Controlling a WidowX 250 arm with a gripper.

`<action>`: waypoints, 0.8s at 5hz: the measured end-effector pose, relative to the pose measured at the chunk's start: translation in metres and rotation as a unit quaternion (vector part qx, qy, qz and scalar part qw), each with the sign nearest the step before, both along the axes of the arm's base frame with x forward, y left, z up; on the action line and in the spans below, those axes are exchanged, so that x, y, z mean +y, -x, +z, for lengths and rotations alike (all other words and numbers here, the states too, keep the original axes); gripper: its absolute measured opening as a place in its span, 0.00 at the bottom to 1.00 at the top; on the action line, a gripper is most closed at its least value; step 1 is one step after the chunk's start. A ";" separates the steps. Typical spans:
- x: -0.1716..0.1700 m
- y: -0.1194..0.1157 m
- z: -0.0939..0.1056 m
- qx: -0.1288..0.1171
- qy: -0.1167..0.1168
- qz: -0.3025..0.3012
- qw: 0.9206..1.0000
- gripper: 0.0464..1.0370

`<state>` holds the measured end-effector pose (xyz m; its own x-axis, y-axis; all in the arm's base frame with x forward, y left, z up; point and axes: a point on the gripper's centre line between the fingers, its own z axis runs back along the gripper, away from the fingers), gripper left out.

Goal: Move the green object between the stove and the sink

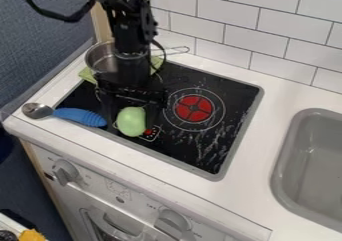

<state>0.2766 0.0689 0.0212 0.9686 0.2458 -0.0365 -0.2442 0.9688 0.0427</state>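
Note:
The black gripper (131,116) hangs over the front left part of the black stove top (190,152). A rounded, light green object (131,122) is directly below the gripper's body, in front of its lower end, near the stove's front edge. Whether the object rests on the stove or is raised cannot be told. The grey sink (294,135) is set into the counter at the right, well apart from the gripper.
A metal pot (101,60) stands at the back left, with a green cloth (87,75) under or beside it. A spoon with a blue handle (81,116) lies across the stove's left front edge. White counter (260,135) separates stove and sink; a tiled wall (267,30) rises behind.

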 end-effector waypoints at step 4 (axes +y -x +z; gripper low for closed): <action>-0.021 -0.003 0.003 0.024 -0.017 -0.005 1.000 0.80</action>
